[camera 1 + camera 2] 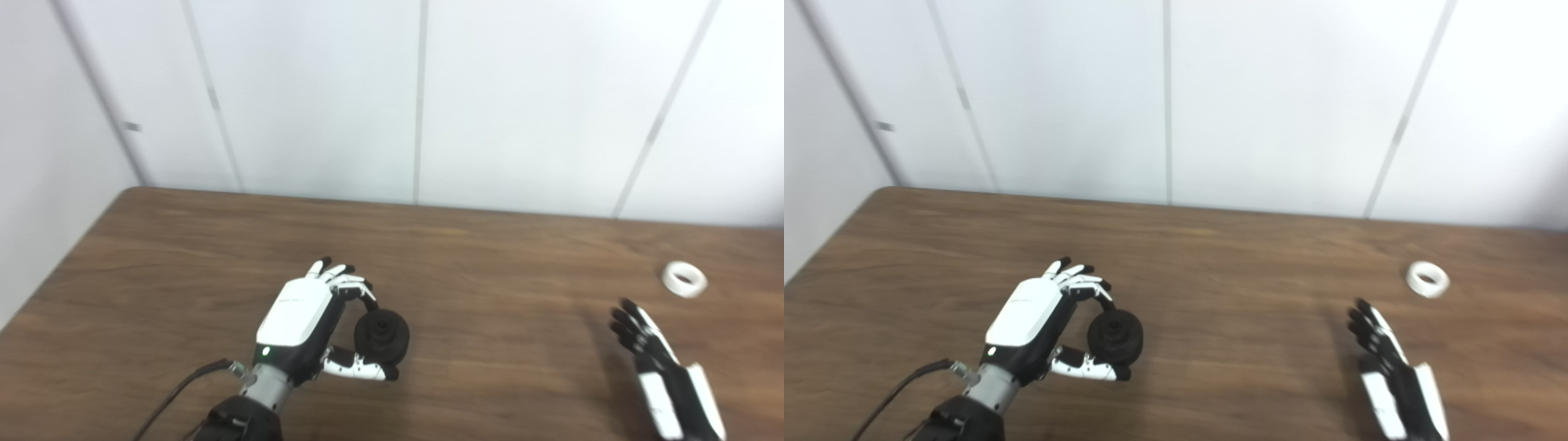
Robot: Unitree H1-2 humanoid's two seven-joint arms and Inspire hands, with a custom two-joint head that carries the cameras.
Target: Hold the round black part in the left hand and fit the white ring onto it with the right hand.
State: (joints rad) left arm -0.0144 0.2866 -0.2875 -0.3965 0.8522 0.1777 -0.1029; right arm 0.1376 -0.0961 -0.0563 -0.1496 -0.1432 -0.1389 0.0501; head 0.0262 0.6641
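- The left robot hand [306,321] pinches the round black part [382,334], with the index finger on its top and the thumb [358,369] pressed against it from below, the other fingers stretched out clear of it.
- The round black part faces to the right of that robot hand, showing a raised hub in the middle of its face; it sits over the near-left portion of the bench [184,245], close to the near edge. I cannot tell whether it is lifted clear of the wood or touching it.
- The white ring [684,278] lies flat on the bench toward the right edge, nearer the far edge than the near one, with nothing touching it.
- The right robot hand [658,367] holds nothing: its fingers are stretched out and a little apart, pointing toward the far edge.
- The white ring is near the right robot hand but apart from it, lying beyond the fingertips and slightly to their right, with bare wood between them.
- The white ring and the round black part are well apart, on opposite sides of the bench.
- A dark cable [177,392] runs from the left wrist down toward the near edge.
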